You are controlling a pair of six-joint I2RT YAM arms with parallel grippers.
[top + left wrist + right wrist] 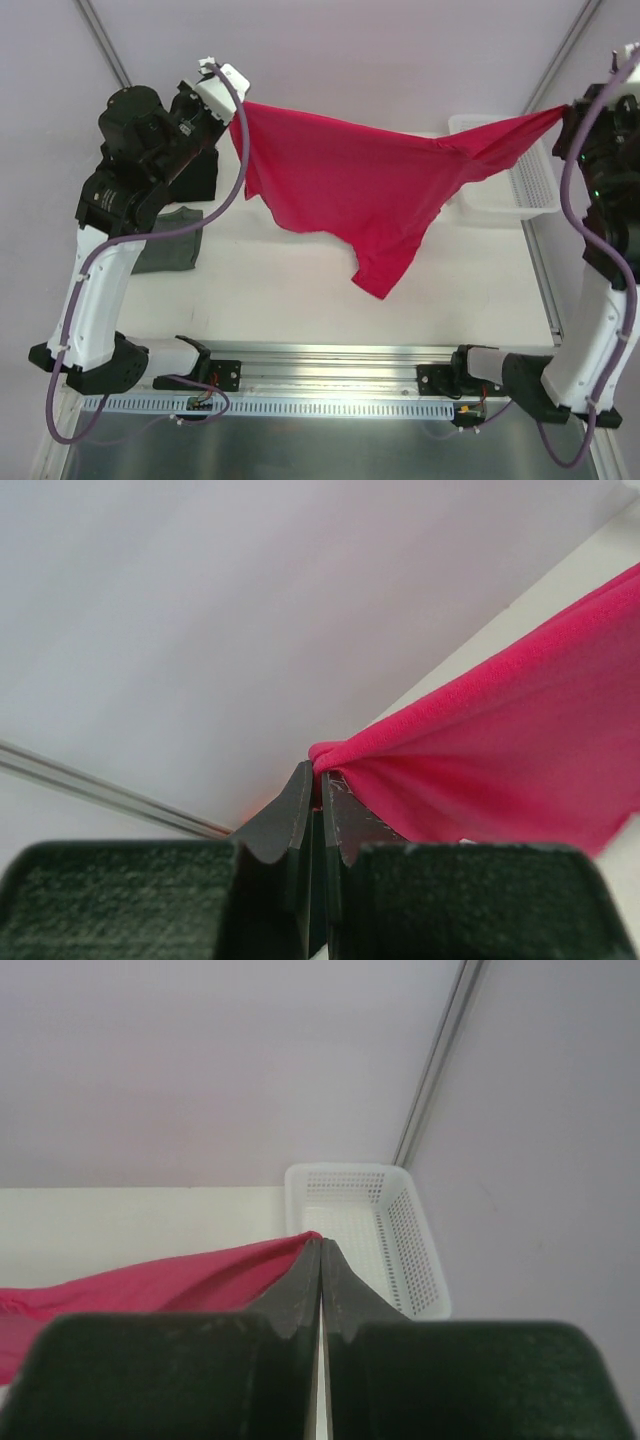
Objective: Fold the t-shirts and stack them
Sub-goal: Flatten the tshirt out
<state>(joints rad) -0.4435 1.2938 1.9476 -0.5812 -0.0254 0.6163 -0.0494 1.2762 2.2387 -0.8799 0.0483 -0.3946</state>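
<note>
A crimson-pink t-shirt (pixel 370 185) hangs stretched in the air between both arms, its lower part sagging to a point over the white table (pixel 270 290). My left gripper (pixel 236 108) is shut on its left corner; in the left wrist view the cloth (pixel 500 770) bunches at the gripper (pixel 321 773). High at the right edge, my right gripper (pixel 568 108) is shut on the other corner, and the right wrist view shows the shirt (pixel 170 1280) pinched at the gripper (pixel 321 1243). A folded grey-green t-shirt (pixel 172 240) lies on the table under the left arm.
A white mesh basket (pixel 520 185) stands at the back right of the table, partly behind the shirt; the right wrist view shows the basket (pixel 405 1250) just beyond the fingers. A metal rail (pixel 330 385) runs along the near edge between the arm bases.
</note>
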